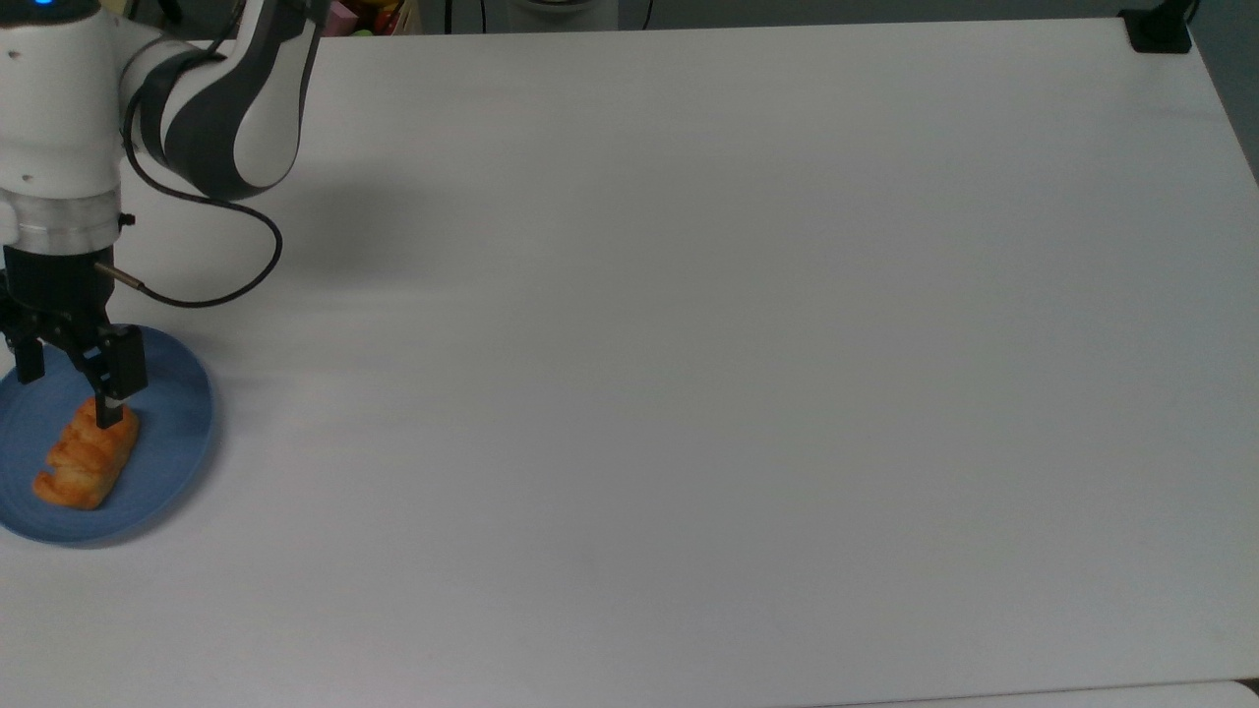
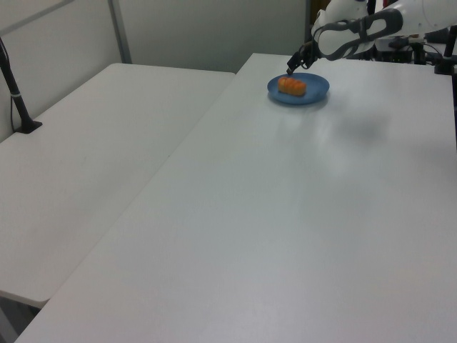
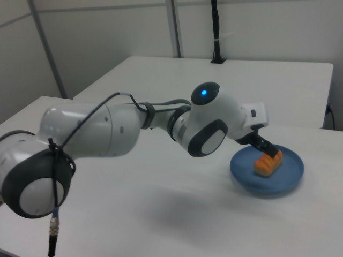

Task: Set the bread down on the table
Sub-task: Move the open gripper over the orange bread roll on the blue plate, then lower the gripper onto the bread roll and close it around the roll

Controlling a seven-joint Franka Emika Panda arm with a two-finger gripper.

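The blue plate [image 1: 157, 462] is cut off by the top view's left edge. One finger [image 1: 110, 379] covers the bread's [image 1: 84, 462] far end there. In the left view the gripper [image 2: 293, 66] is too small to read.

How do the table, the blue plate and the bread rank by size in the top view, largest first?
1. The table, by far the largest.
2. The blue plate.
3. The bread, lying on the plate and much smaller than it.
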